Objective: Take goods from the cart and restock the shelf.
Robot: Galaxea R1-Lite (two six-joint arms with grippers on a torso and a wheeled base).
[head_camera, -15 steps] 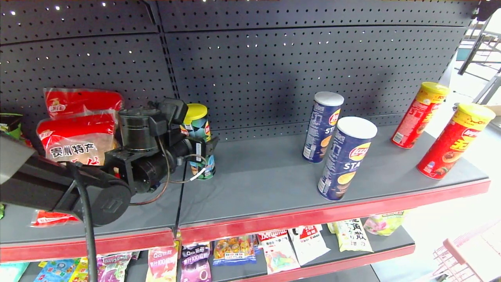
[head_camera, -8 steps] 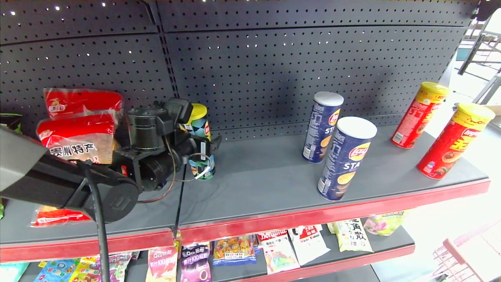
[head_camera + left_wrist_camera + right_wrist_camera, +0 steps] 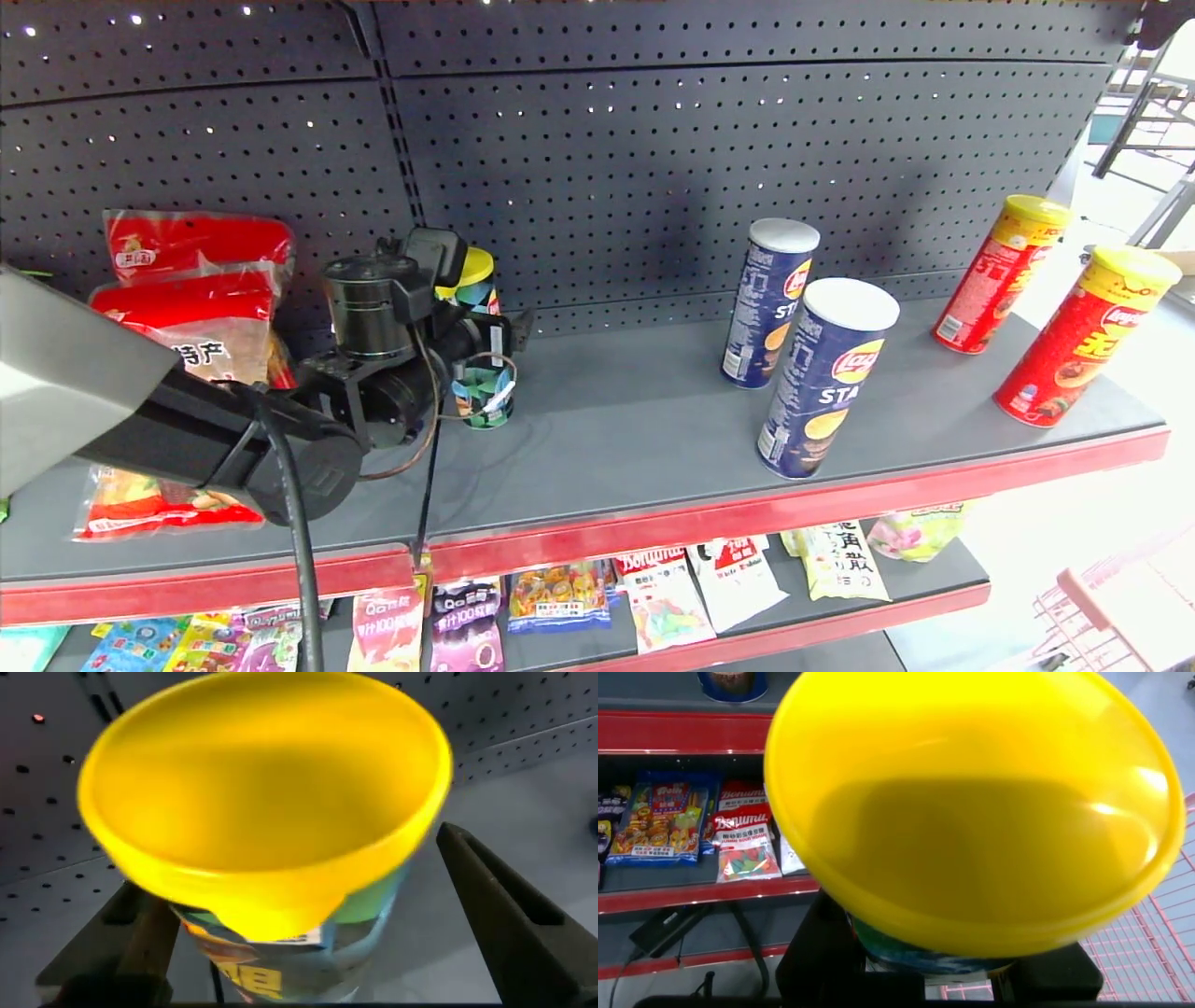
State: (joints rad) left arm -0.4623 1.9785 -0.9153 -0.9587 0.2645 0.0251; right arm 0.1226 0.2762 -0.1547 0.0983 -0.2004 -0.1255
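A yellow-lidded, multicoloured can [image 3: 477, 269] stands upright on the grey shelf board [image 3: 635, 439], close to the pegboard back. My left gripper [image 3: 492, 343] is around it at mid-height and open. In the left wrist view the same can [image 3: 271, 803] sits between the fingers [image 3: 495, 915], with a visible gap on one side. My right gripper [image 3: 934, 966] is shut on a second yellow-lidded can [image 3: 971, 803], whose lid hides the fingertips. That can hangs in front of the lower shelves beside the pink cart [image 3: 1158, 943].
Two blue cans [image 3: 826, 373] and two red cans [image 3: 1083, 336] stand to the right on the same shelf. Red snack bags [image 3: 187, 280] lean at its left. Between the left can and the blue cans the board is bare. Snack packs [image 3: 653, 588] fill the lower shelf. The cart's corner [image 3: 1111, 607] shows at bottom right.
My left arm has pushed further in and to the right, so its wrist covers more of the can. The can has stayed about where it was.
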